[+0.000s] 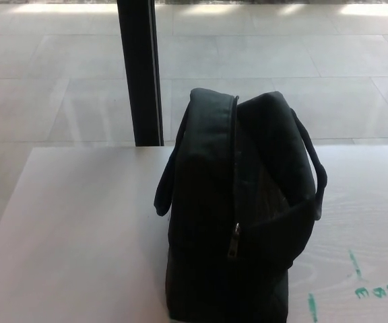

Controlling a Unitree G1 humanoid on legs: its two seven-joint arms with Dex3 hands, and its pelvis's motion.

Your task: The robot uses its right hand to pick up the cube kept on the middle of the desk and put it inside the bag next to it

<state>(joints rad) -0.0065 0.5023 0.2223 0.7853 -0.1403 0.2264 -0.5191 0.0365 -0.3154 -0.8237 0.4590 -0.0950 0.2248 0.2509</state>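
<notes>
Operator: Black fabric bag stands upright on the pale desk, zipper facing the camera, handles draped to either side. Where is the cube?

Technician: Not visible. It may lie behind the bag, inside it, or below the picture's edge; its location cannot be confirmed.

Operator: Hand status?

Technician: Neither hand appears in the head view, so finger spread and any held object cannot be determined.

Operator: Hazards from this condition?

Technician: In my judgement, three. The opening looks narrow, so a release could strike the rim and drop the cube onto the desk. A handle could snag the fingers. A side push could topple the soft bag.
</notes>
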